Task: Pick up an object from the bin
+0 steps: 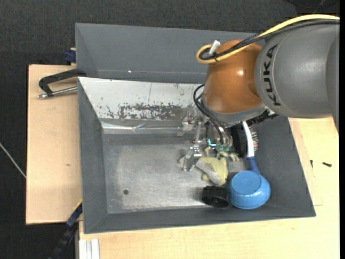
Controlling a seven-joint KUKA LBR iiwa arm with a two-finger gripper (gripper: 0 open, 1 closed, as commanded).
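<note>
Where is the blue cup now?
In the camera view, the blue cup sits in the bin's lower right, beside a black piece on its left, with a pale lump up-left.

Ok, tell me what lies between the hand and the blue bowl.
In the camera view, a pale yellowish lump lies between the hand and the blue bowl; a black piece lies beside it.

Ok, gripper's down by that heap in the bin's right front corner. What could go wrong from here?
The gripper sits right by the pale yellowish lump, which crowds the black piece and the blue cup: it may drag neighbours or grab nothing. These lie near the bin's front wall, so a bump seems possible.
</note>
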